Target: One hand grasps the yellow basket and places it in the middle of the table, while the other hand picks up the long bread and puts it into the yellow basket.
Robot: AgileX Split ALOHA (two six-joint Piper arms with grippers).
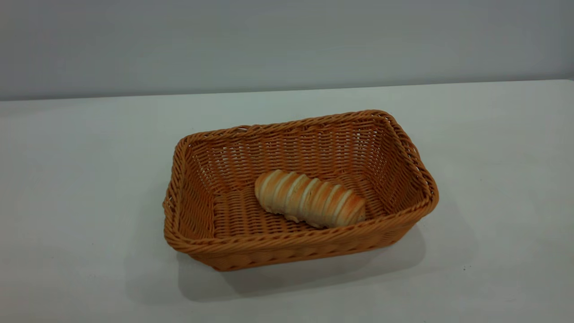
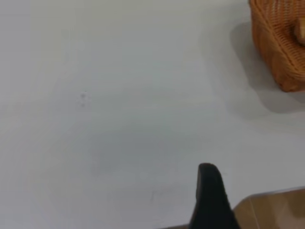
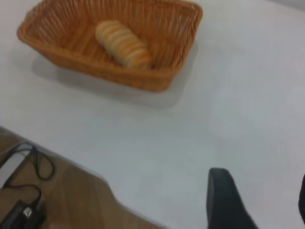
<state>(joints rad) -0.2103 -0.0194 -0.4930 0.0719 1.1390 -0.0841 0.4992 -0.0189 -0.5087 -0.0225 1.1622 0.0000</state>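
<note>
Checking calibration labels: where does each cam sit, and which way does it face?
Exterior: off the rig, angled down at the yellow basket holding the long bread on the table; no arm shows.
Left wrist: above the table's edge, one finger of the left gripper, basket corner.
Right wrist: also at the table's edge, right gripper finger, cables.
All three share the basket.

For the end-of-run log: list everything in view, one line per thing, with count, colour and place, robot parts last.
yellow basket: one, orange-tan wicker, near the middle of the table.
long bread: one, golden-brown with cream stripes, lying on the basket's floor.
table: one, white, under the basket.
cables: dark, with a small dark device, on the brown floor beside the table edge, right wrist view only.
left gripper: one black finger visible, over the table edge, away from the basket.
right gripper: black fingers, spread, above bare table, away from the basket.
</note>
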